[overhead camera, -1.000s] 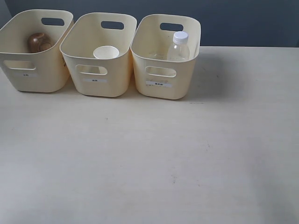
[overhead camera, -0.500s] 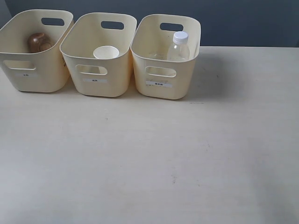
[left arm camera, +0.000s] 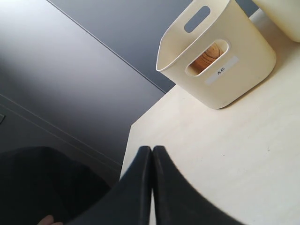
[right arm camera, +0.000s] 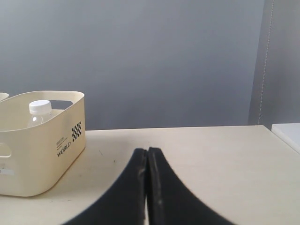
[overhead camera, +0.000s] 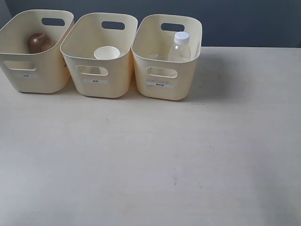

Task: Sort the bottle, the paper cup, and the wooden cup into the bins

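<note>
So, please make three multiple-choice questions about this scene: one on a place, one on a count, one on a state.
1. Where is the wooden cup?
A. left bin
B. middle bin
C. on the table

2. How many bins stand on the table?
A. two
B. three
C. four

3. How is the right gripper?
A. open
B. shut on the bottle
C. shut, empty

Answers:
1. A, it shows inside the leftmost bin in the exterior view.
2. B, three stand in a row.
3. C, the jaws meet with nothing between; the bottle stands in the right bin.
</note>
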Action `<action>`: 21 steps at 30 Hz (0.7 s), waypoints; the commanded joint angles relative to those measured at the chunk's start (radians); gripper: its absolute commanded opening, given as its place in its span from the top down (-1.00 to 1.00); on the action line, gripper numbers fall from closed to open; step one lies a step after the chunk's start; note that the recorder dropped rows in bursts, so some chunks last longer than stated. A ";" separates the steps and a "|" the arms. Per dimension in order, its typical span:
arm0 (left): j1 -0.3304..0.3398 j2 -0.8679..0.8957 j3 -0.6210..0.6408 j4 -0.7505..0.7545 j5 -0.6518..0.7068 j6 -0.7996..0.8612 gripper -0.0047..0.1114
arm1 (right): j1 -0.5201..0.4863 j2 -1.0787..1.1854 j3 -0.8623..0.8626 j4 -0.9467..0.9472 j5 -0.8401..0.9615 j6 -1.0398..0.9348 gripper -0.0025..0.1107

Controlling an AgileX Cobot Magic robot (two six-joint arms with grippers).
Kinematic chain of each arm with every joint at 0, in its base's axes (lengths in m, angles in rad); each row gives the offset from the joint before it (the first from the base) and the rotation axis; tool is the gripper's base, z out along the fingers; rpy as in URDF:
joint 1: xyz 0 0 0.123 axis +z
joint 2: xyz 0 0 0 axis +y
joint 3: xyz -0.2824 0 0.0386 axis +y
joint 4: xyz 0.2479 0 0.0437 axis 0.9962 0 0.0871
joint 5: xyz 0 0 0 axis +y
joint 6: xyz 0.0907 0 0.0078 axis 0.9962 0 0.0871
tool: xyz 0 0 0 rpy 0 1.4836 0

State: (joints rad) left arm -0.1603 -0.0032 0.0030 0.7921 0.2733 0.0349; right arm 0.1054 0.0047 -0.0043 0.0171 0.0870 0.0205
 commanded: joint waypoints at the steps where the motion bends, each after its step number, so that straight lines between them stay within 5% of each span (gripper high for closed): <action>1: -0.001 0.003 -0.003 0.002 -0.013 -0.008 0.92 | 0.005 -0.005 0.004 0.000 -0.008 0.001 0.97; 21: -0.001 0.003 -0.003 0.002 -0.013 -0.008 0.92 | 0.005 -0.005 0.004 0.012 -0.008 0.001 0.97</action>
State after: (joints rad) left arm -0.1603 -0.0032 0.0030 0.7921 0.2733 0.0349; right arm 0.1054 0.0047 -0.0043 0.0244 0.0870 0.0205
